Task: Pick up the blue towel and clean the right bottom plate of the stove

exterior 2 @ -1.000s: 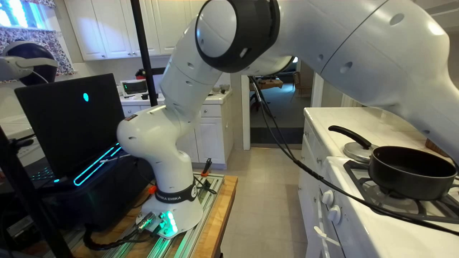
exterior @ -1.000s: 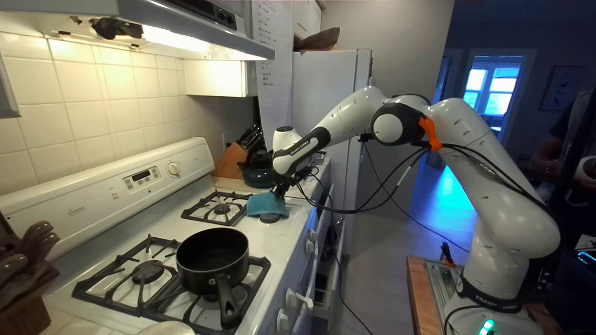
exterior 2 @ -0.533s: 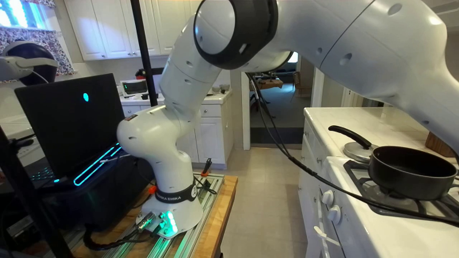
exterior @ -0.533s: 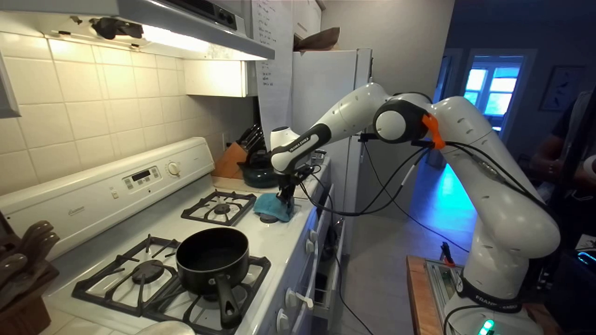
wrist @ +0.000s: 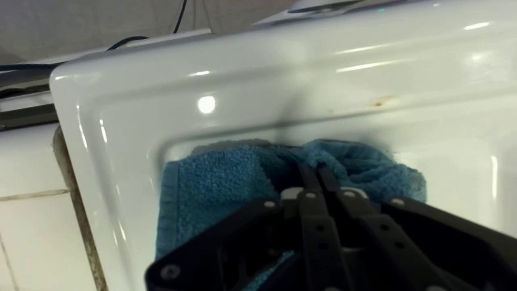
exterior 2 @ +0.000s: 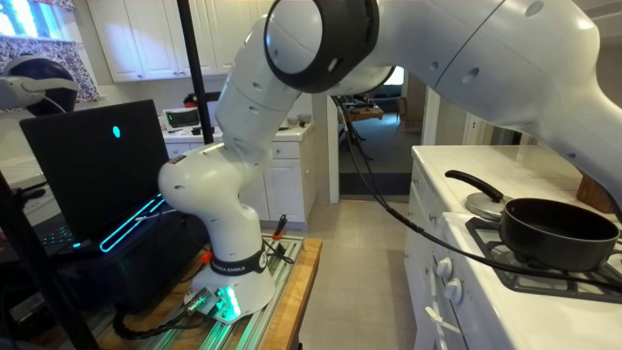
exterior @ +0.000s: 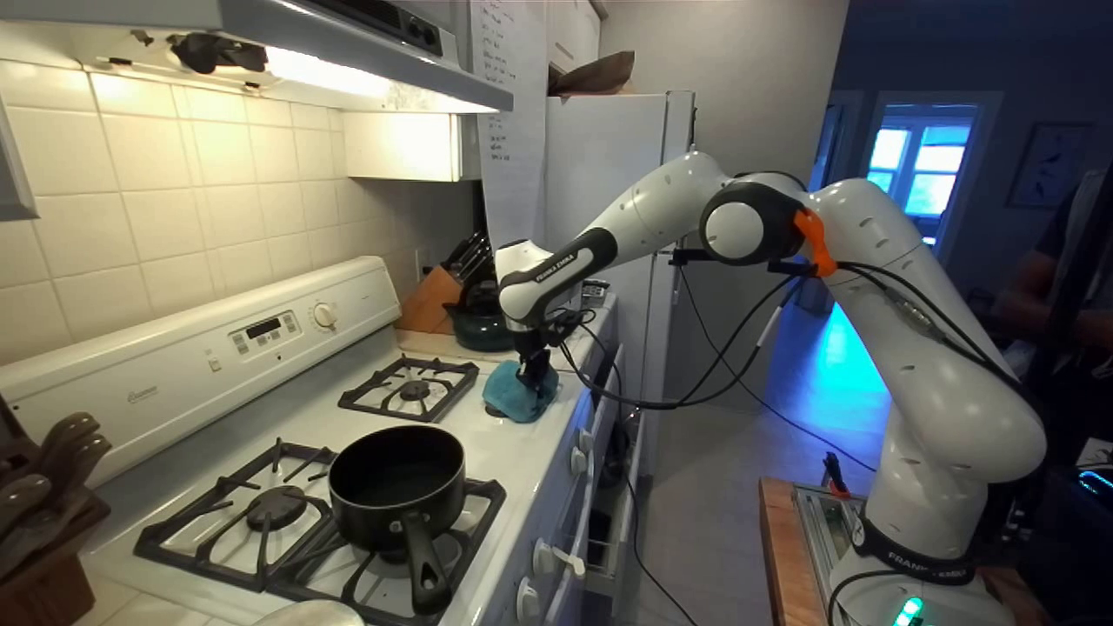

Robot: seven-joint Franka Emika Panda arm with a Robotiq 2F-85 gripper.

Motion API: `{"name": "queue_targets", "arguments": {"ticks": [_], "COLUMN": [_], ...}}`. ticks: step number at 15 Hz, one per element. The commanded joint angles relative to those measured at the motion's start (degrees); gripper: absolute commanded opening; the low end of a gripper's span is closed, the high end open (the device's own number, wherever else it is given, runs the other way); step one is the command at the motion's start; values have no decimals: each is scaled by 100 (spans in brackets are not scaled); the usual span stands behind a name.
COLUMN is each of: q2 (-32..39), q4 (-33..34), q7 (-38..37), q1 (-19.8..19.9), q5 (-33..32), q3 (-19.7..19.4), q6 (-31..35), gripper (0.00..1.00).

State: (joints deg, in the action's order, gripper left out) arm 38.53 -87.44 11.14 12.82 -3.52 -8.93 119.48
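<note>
Wrist view: saw towel (wrist: 238,176) on plate (wrist: 452,161), flat part left of gripper (wrist: 317,171); clamped midway in closed jaws; bunched part right. Noted stain (wrist: 379,102) right of gripper, toward rim (wrist: 250,54); likely called for sliding towel rimward.

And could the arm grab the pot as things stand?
Probably not: its gripper is pinching the towel, which it would likely have to put down before taking hold of the pot.

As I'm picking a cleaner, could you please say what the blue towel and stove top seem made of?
Blue towel: likely terry cloth, matte, by its fuzzy pile; fibre unclear. Stove top: probably enamelled metal, glossy white, given the bright reflections and smooth rounded edges.
</note>
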Motion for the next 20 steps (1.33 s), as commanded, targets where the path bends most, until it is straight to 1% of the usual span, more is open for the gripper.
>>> {"name": "queue_targets", "arguments": {"ticks": [1, 4, 11, 15, 17, 19, 20], "q2": [-88, -116, -106, -91, -89, -47, -10], "q4": [-83, -133, -90, -25, -33, -14, 39], "q7": [158, 209, 175, 163, 144, 11, -20], "q1": [35, 65, 52, 119, 103, 35, 23], "q5": [38, 198, 368, 743, 804, 629, 538], "q3": [227, 399, 599, 705, 663, 525, 459], "q6": [-126, -146, -700, -1038, -1023, -950, -1022], "gripper": [1, 1, 1, 1, 1, 1, 1]}}
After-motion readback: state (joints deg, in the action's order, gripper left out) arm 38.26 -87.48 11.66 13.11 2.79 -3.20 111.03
